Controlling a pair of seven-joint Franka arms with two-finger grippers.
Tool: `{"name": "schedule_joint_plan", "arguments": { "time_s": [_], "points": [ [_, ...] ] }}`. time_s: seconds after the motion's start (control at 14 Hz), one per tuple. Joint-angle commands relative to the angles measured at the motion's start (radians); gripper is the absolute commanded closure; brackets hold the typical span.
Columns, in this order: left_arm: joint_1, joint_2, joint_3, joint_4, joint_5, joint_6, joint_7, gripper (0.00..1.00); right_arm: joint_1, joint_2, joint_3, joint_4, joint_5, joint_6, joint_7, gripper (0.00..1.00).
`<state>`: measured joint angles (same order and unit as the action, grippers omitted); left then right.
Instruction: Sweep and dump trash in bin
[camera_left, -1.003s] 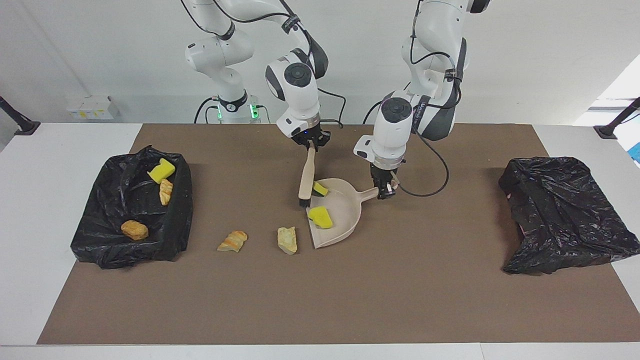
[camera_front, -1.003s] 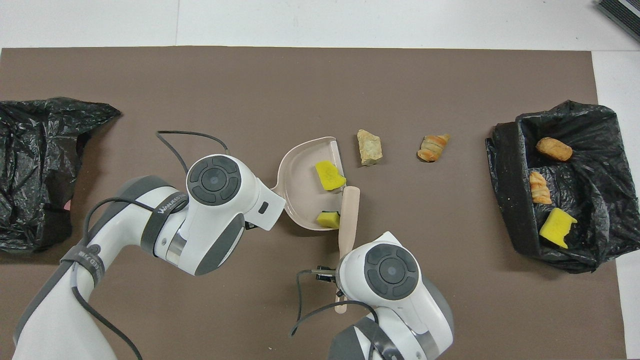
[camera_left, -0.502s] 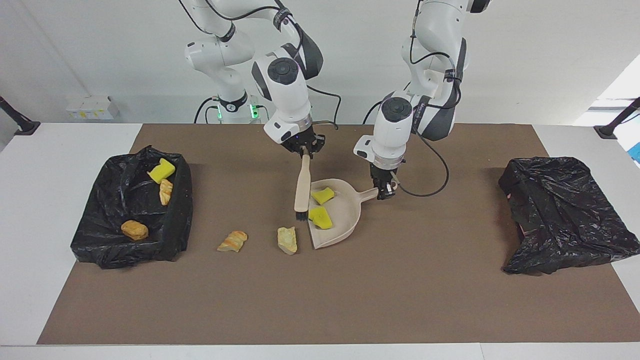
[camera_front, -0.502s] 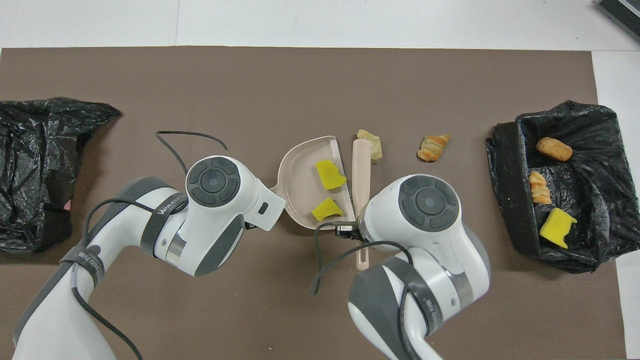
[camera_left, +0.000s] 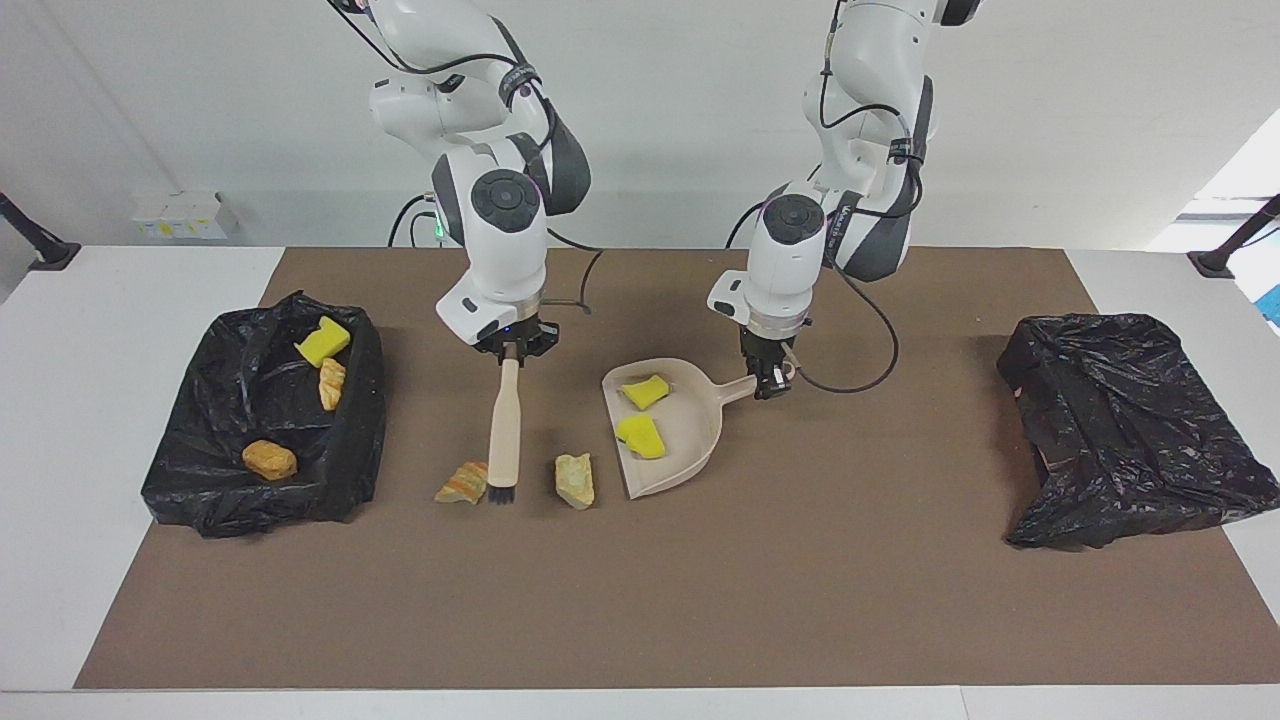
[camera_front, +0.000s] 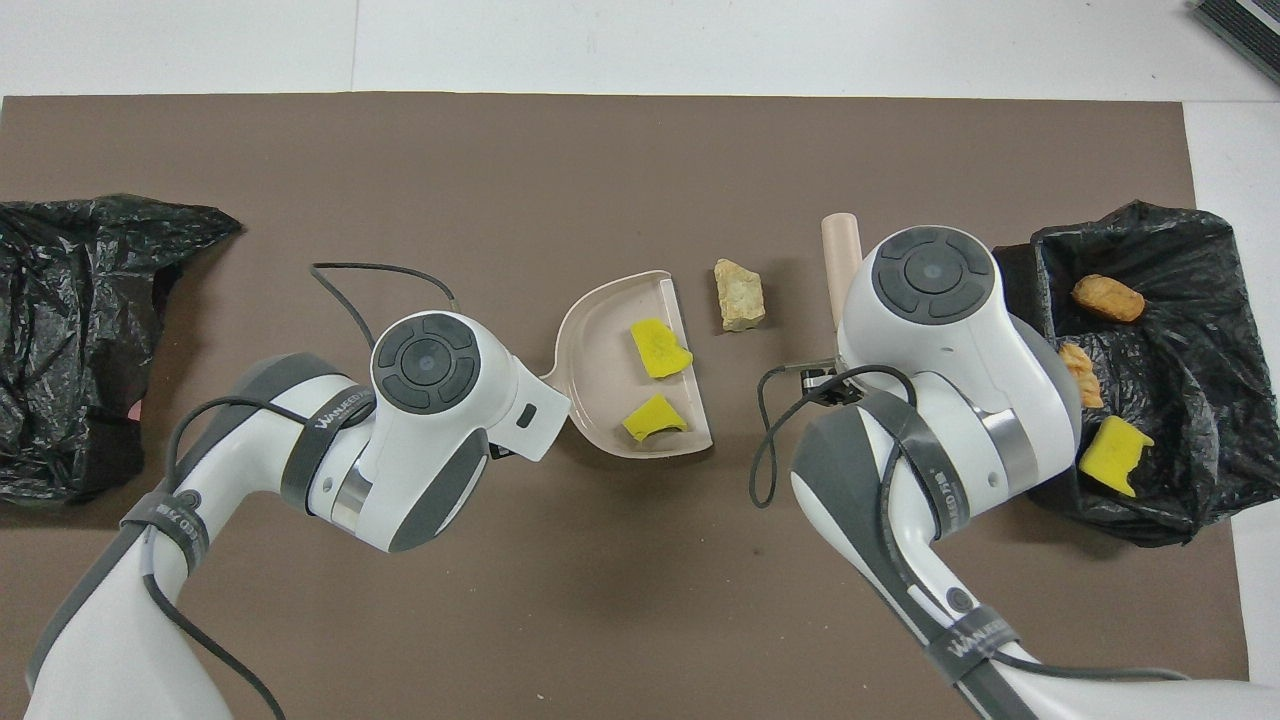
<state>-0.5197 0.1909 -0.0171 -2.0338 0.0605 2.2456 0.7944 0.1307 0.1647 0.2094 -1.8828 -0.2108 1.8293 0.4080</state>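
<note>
The right gripper (camera_left: 511, 352) has its fingers clamped on the brush (camera_left: 503, 440), bristles beside a bread scrap (camera_left: 461, 483). The left gripper (camera_left: 768, 383) pinches the dustpan (camera_left: 690, 440) handle; two sponge chunks (camera_left: 641, 436) lie inside, open mat (camera_left: 640, 600) toward the tabletop edge.

Some lettering we can spot is on the dark grey band round the white left robot arm (camera_front: 330, 425), something like "WANEED" and then it's cut off. The right arm's grey band (camera_front: 968, 640) has similar letters, which we can't make out.
</note>
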Motion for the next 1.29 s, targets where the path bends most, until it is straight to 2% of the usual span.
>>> {"name": "schedule_joint_plan", "arguments": {
  "time_s": [0.0, 0.21, 0.29, 0.57, 0.86, 1.0, 1.22],
  "points": [
    [0.000, -0.019, 0.006, -0.026, 0.012, 0.032, -0.035, 1.00, -0.109, -0.001, 0.016, -0.013, -0.039, -0.016, -0.043, 1.00],
    [-0.002, -0.019, 0.006, -0.026, 0.012, 0.031, -0.049, 1.00, -0.183, -0.001, 0.015, -0.048, -0.048, 0.014, -0.113, 1.00],
    [-0.002, -0.019, 0.006, -0.026, 0.012, 0.031, -0.049, 1.00, -0.197, 0.004, 0.015, -0.067, -0.048, 0.059, -0.127, 1.00],
    [-0.002, -0.019, 0.006, -0.026, 0.012, 0.029, -0.049, 1.00, -0.212, 0.053, 0.018, -0.067, -0.041, 0.113, -0.170, 1.00],
    [-0.002, -0.019, 0.006, -0.026, 0.012, 0.029, -0.049, 1.00, -0.183, 0.096, 0.028, -0.061, -0.030, 0.134, -0.230, 1.00],
    [-0.002, -0.019, 0.006, -0.026, 0.012, 0.029, -0.049, 1.00, -0.120, 0.108, 0.038, -0.045, -0.027, 0.139, -0.232, 1.00],
    [-0.002, -0.019, 0.006, -0.026, 0.012, 0.029, -0.049, 1.00, -0.025, 0.102, 0.039, -0.053, 0.077, 0.153, -0.227, 1.00]
  ]
}}
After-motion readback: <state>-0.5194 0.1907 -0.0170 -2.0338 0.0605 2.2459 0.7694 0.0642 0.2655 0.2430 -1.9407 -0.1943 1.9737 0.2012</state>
